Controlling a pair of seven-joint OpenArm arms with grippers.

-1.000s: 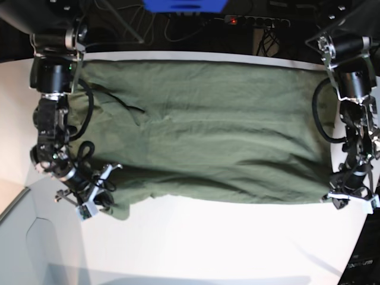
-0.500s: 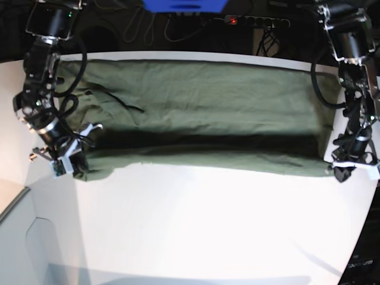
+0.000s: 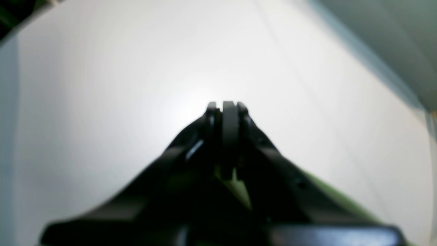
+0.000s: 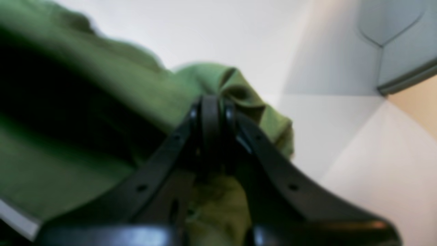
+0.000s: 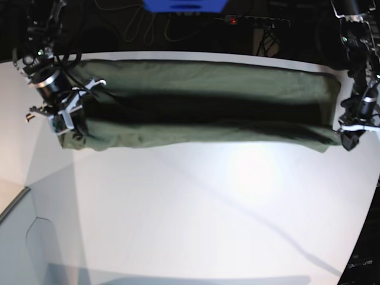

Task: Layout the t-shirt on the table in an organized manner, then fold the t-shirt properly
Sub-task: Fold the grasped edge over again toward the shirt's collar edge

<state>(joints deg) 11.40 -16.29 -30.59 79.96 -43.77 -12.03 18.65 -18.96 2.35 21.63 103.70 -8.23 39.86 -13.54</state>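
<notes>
Only the right tool (image 4: 211, 112) view shows pinched t-shirt (image 4: 112, 99) clearly.

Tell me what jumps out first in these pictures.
An olive-green t-shirt stretches as a long band across the far side of the white table. The right hand pinches its one near corner and the left hand the other, both shut on fabric.

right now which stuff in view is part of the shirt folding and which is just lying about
Part of the job:
- t-shirt, olive green, its near edge lifted
- table, white, under the shirt
- left gripper, shut on the shirt's corner
- right gripper, shut on the opposite corner

Just lying about:
- power strip with a red light, behind the table
- blue object at the back edge
- loose cables beside it
</notes>
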